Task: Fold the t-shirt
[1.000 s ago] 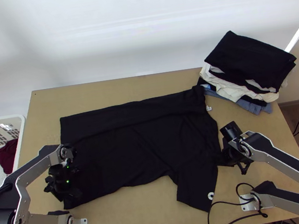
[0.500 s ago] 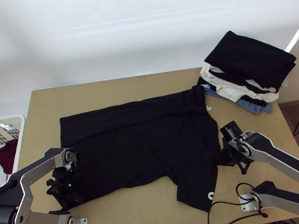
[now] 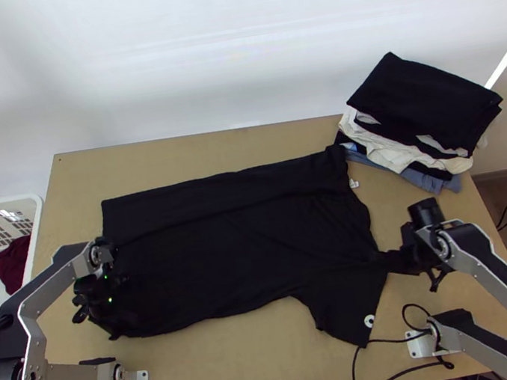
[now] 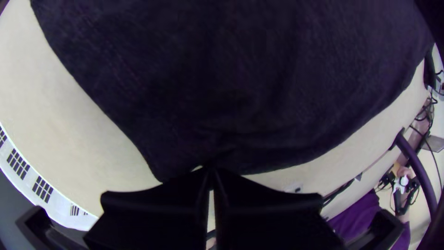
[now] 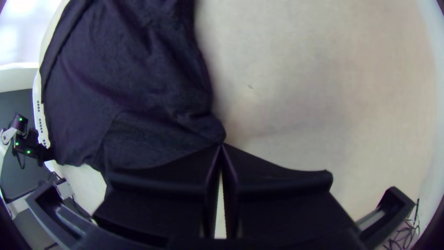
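1. Right hand (image 5: 222,146) just tugged outward past the neck end of the t-shirt (image 3: 247,251), and the near sleeve (image 3: 346,313) swung along with it. Left hand (image 4: 210,170) shifted a bit too, bringing the shirt's near hem corner away from the desk's (image 3: 224,360) near edge. Looks to me like they're tensioning the near side for the next fold.

2. Both hands are closed, tips together. Right's got a pinch of cloth at the shoulder, beside the sleeve; left's clamped on the hem edge close to the corner.

3. Shirt itself is on the desk, stretched out between the two hands, sleeve poking out from its near side. Far side has a long strip that looks folded in, so I'd say it's partway done. Next I'd carry the near side over evenly; a slipped pinch would probably skew it.

4. Beyond the shirt's collar end there's a stack of clothes (image 3: 422,98).
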{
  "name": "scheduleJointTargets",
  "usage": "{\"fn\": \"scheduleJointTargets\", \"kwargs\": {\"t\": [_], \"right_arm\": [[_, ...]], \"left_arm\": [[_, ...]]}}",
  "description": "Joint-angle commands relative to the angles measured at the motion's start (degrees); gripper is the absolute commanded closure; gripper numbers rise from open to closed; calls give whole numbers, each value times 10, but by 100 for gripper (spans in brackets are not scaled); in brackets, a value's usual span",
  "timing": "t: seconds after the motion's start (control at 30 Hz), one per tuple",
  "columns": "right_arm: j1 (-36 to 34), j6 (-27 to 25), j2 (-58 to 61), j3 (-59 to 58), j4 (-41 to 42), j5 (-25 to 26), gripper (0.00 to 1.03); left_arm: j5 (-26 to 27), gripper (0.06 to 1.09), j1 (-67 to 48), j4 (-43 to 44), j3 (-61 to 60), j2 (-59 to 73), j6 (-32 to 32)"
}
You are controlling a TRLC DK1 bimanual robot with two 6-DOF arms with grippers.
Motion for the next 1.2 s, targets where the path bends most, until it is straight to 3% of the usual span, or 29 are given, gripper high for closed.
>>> {"fn": "scheduleJointTargets", "kwargs": {"t": [0.0,0.17,0.43,0.8,1.17], "right_arm": [[-18,-31,-13,19,-19,4,100],[-1,-12,-17,67,-41,2,100],[56,47,7,169,-58,-2,100],[49,49,112,282,-22,2,100],[22,45,239,393,58,76,100]], "left_arm": [[7,104,13,20,10,-14,13],[15,104,39,20,33,-26,28],[86,104,45,-4,130,-64,-1],[88,104,80,25,201,-24,-23],[89,104,109,43,283,33,-35]]}}
